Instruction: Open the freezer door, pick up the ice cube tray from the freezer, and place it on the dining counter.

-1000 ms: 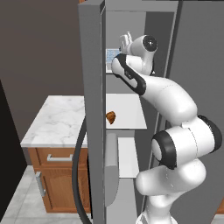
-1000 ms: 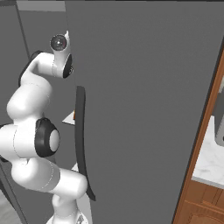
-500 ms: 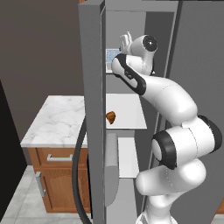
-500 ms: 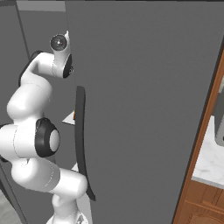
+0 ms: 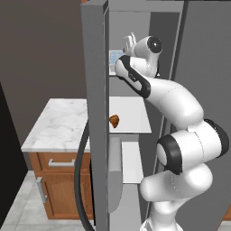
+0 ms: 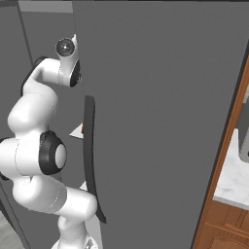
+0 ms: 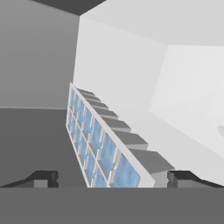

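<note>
The ice cube tray (image 7: 103, 144) lies on an upper white shelf (image 7: 183, 140) inside the freezer (image 5: 135, 27), directly ahead of the end effector (image 7: 111, 179). In the hand view its two rows of pale blue cells run away from the fingertips (image 7: 43, 178), and its near end sits between them; whether either tip touches it cannot be told. The end effector's fingers stand wide apart, one on each side of the tray's near end, clamped on nothing.

In the left base view the tray (image 5: 116, 56) shows as a pale blue strip just beside the end effector (image 5: 130, 43), on the side toward the freezer door (image 5: 94, 113), which stands swung open with its long dark curved handle (image 5: 81, 180) low down. Below the end effector, the next shelf (image 5: 131, 115) carries a small brown object (image 5: 114, 121) near its front edge. Lower still is another white shelf (image 5: 131, 162).

Beyond the open door, well below the end effector's height, a marble-topped surface (image 5: 58, 124) sits on a wooden drawer cabinet (image 5: 58, 185).

In the right base view the plain grey door (image 6: 155, 121) stands open beside the arm.
</note>
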